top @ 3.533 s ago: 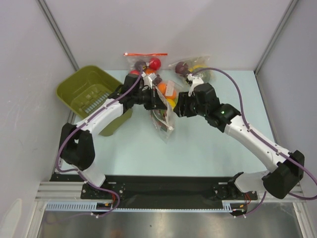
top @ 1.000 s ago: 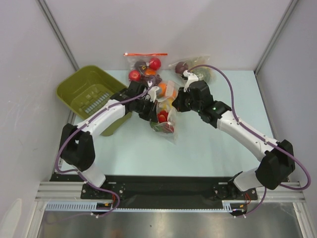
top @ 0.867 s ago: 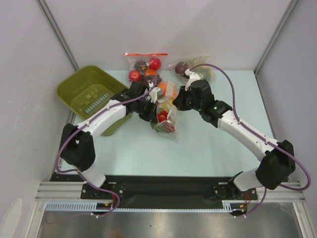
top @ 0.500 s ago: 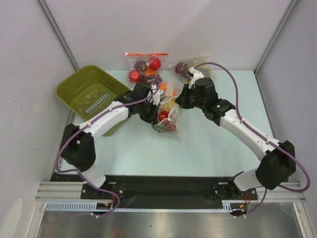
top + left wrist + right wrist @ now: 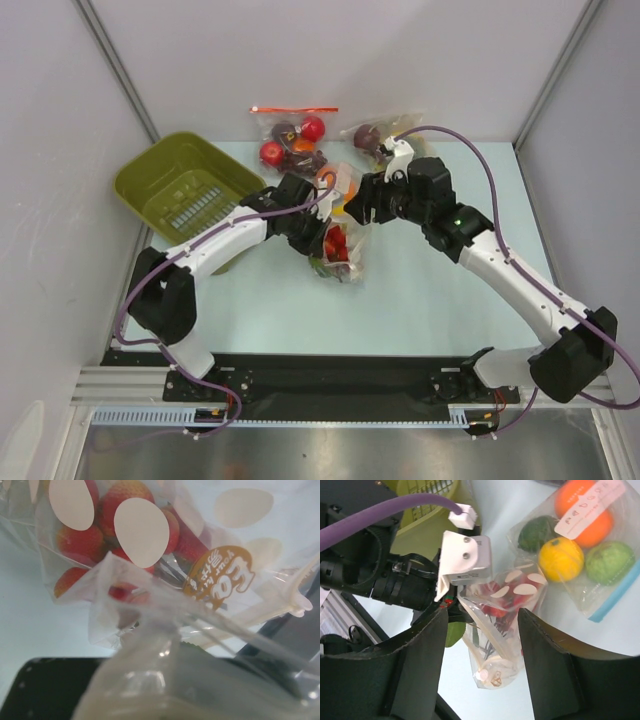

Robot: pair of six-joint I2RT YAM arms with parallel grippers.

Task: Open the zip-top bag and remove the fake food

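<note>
Left wrist view is showing the bag [image 5: 150, 610] from very close: thin clear plastic printed with pale ovals and a brown label, with the food [image 5: 75, 540], mostly glossy red strawberry pieces, bunching at its far end. The left jaws are pressed together and appear to be pinching a crumpled fold of the bag right at the lens. From above, the bag is sitting mid-bench [image 5: 420, 290], between the two wrists and just in front of the fruit bag [image 5: 340, 185]; whether it is lying fully down or is partly raised I cannot tell. The right jaws are standing spread with nothing between them, hovering over the bag with its whitish zip strips [image 5: 487, 672] showing below. Whether the zip is already parted I cannot tell. Judging by the creases, the film is behaving as light, soft and slippery, so it will likely be sagging and sliding unless it is being gripped at something firmer. The stiffer zip strip looks like the best place to take hold, on the lip opposite the left pinch, so the two arms are pulling apart. The food looks loose and hard, so it may be rolling when tipped out. Farther out, the red-zip bag [image 5: 292, 135] is lying at the back and the green bin [image 5: 175, 185] is sitting to the left.
</note>
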